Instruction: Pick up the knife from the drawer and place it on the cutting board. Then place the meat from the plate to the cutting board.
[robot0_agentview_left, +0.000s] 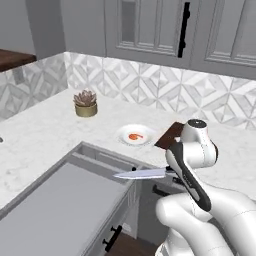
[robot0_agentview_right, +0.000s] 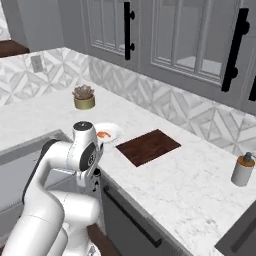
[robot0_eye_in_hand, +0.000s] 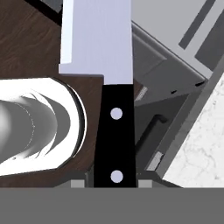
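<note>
Robot's two-finger hand (robot0_eye_in_hand: 115, 181) grips black-handled, silver-bladed kitchen knife (robot0_agentview_left: 141, 173), held level above open grey drawer (robot0_agentview_left: 60, 205), w/ dark reddish-brown wooden cutting board (robot0_agentview_right: 149, 146) beyond. Step 1 underway; next, prob. carry knife over tabletop (robot0_agentview_right: 190, 175) to board.

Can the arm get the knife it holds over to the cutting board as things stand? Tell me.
Probably yes. The knife is clamped in the gripper, lifted above the open drawer. The cutting board lies bare on the counter, nothing standing between; the plate sits just beside it.
</note>
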